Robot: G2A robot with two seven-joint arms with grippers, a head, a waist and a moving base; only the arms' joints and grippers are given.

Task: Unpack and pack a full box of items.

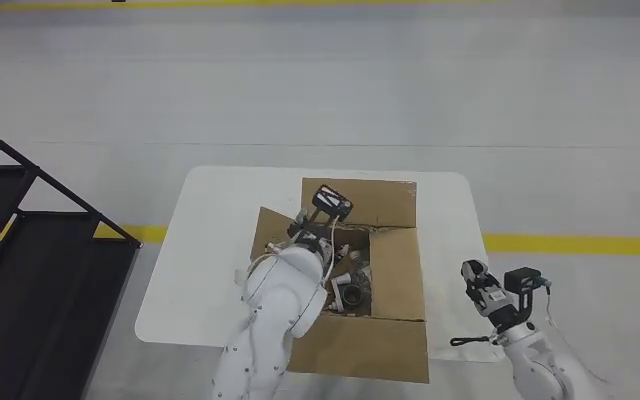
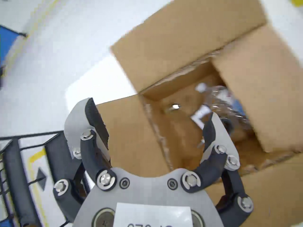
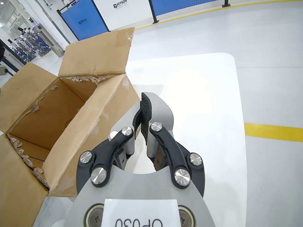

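- Open cardboard box (image 1: 385,250) at the table's (image 1: 220,250) middle, with loose items (image 2: 220,100) inside, some in clear wrap.
- Left arm (image 1: 285,300) over the box opening, jaws spread wide and empty.
- Right arm (image 1: 530,355) near the table's right edge, jaws closed on nothing.
- Best lowered straight between the flaps onto one item, clear of the cardboard walls.

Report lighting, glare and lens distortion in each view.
Top view: even light, the box interior shaded. Left wrist view: glints off clear wrapping inside the box, past the open left tool. Right wrist view: wide lens curves the table edge; screws on the shut right tool shine.
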